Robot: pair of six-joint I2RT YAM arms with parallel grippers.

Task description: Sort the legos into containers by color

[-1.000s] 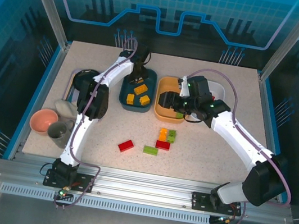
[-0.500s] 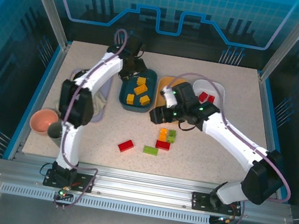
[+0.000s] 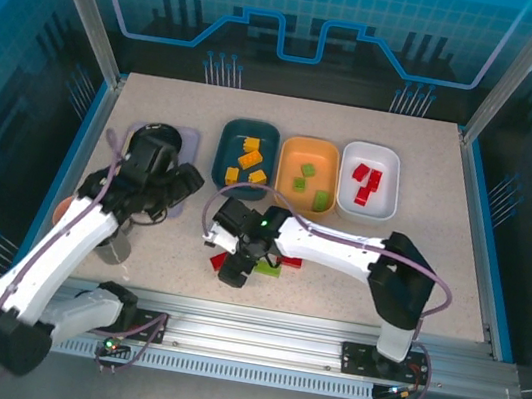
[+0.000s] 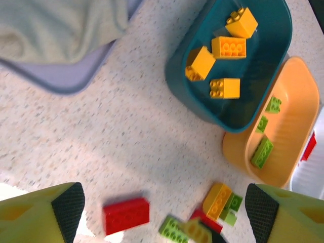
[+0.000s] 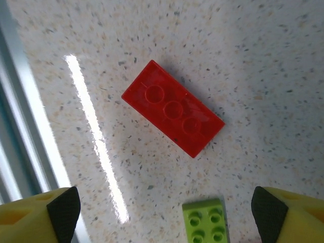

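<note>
Red lego point(image 5: 172, 115), studs down, long axis diagonal in right wrist view

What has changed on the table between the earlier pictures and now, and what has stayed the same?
The left tool drew back from the teal bin to near the lavender tray. The right tool left the orange bin and swung toward the near edge, now open above the loose red brick. Neither took hold of anything. The bins and the red brick stayed put.
</note>
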